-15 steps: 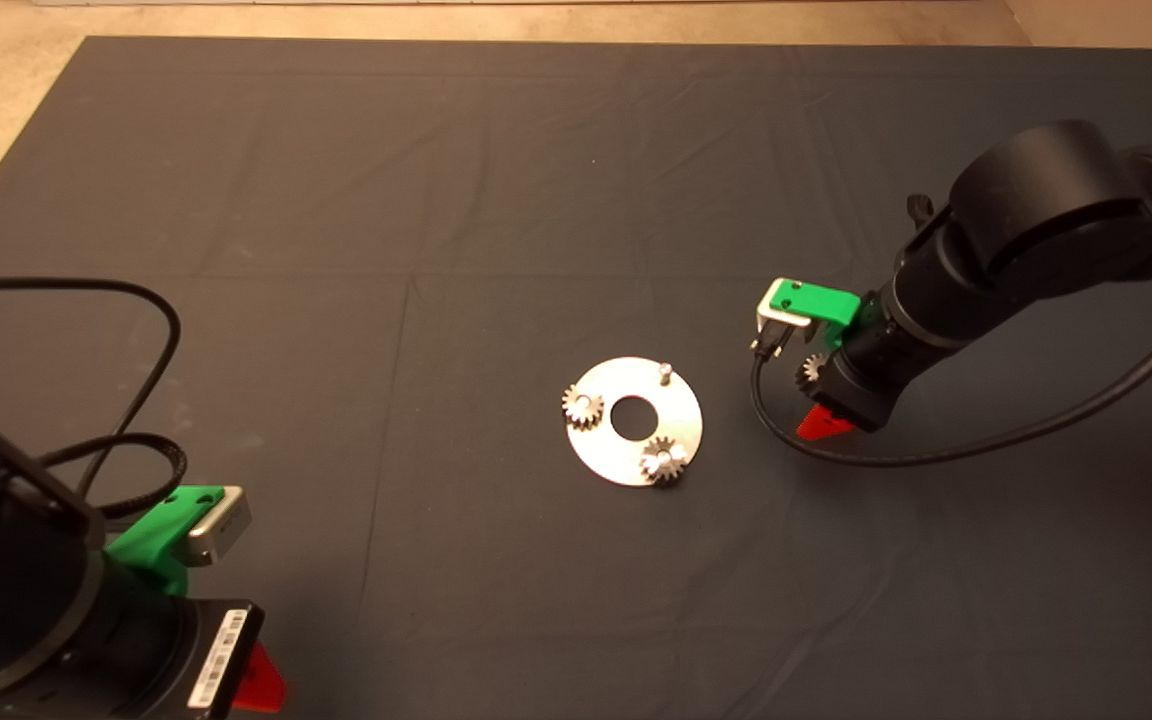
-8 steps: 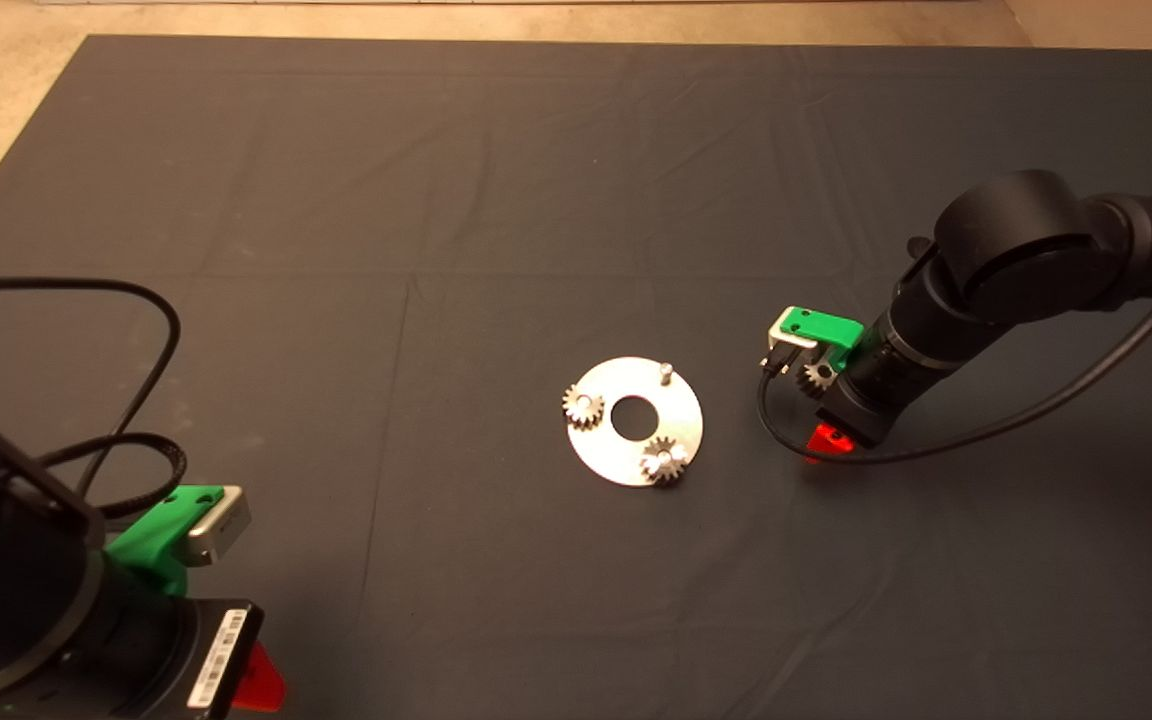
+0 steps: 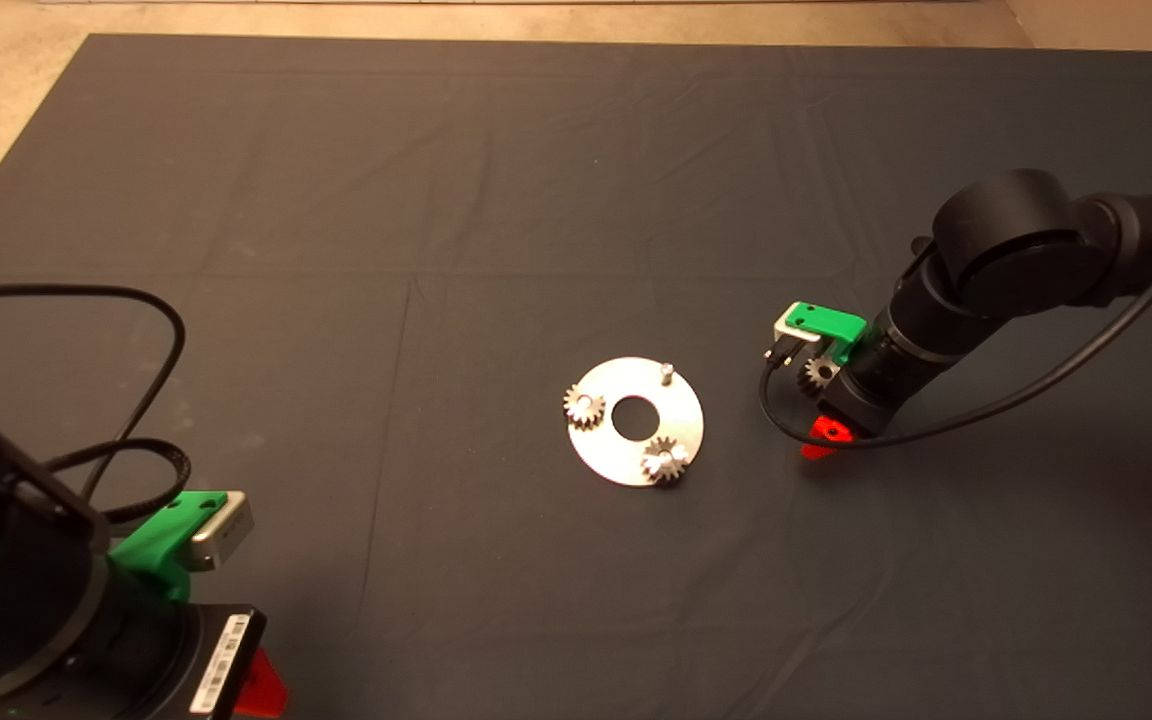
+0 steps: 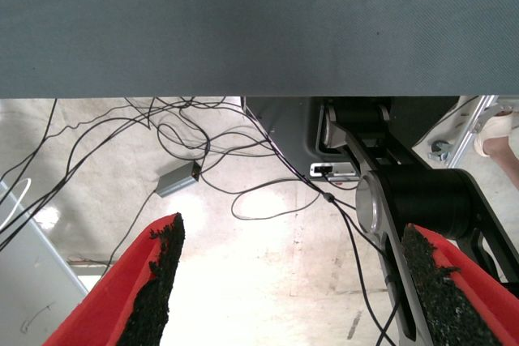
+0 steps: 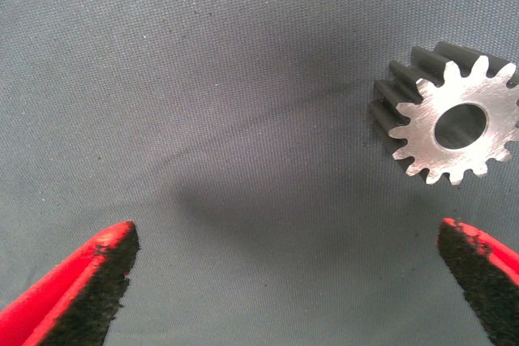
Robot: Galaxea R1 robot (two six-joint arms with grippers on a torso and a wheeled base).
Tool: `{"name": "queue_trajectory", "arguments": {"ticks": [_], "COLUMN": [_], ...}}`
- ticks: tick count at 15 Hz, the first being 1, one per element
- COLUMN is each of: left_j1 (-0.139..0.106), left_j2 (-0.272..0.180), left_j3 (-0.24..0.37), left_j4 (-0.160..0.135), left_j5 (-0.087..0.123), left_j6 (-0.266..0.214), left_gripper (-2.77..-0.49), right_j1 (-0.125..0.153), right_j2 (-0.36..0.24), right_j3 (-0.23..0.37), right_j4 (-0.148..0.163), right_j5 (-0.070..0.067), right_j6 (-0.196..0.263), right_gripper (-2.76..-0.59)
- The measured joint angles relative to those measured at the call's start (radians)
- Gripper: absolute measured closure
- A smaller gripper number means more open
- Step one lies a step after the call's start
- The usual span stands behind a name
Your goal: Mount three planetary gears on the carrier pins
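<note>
A round silver disc with a centre hole lies mid-mat. Two small planetary gears sit on its carrier pins, one on the left and one at the front. The rear pin is bare. The third gear lies flat on the mat right of the disc, partly under my right gripper. In the right wrist view that gear lies apart from the gripper, whose red fingers are open and hold nothing. My left gripper is parked at the lower left, open and empty.
A black cable loops from the right arm over the mat beside the loose gear. Another cable lies at the left by the parked arm. Past the mat's edge, the left wrist view shows floor cables.
My right arm has come lower over the loose gear and shifted a little to the right. The disc and its two gears have not moved.
</note>
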Motion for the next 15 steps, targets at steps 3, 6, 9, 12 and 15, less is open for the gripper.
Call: {"name": "queue_trajectory", "arguments": {"ticks": [3,6,9,12,15], "left_j1": [0.0,0.0,0.0,0.0,0.0], "left_j2": [0.0,0.0,0.0,0.003,0.003], "left_j3": [0.0,0.0,0.0,0.0,0.0], "left_j4": [0.0,0.0,0.0,0.0,0.0], "left_j5": [0.0,0.0,0.0,0.0,0.0], "left_j6": [0.0,0.0,0.0,0.0,0.0], "left_gripper": [-1.89,-1.89,-1.89,-1.89,-1.89], "right_j1": [0.0,0.0,0.0,0.0,0.0], "right_j2": [-0.002,-0.001,0.001,0.009,0.019], "right_j3": [-0.014,-0.058,-0.107,-0.129,-0.153], "right_j4": [-0.011,-0.034,-0.054,-0.065,-0.078], "right_j5": [0.0,0.0,0.0,0.001,0.0], "right_j6": [0.0,-0.003,-0.004,-0.009,-0.011], "right_gripper": [-2.75,-2.75,-2.75,-2.75,-2.75]}}
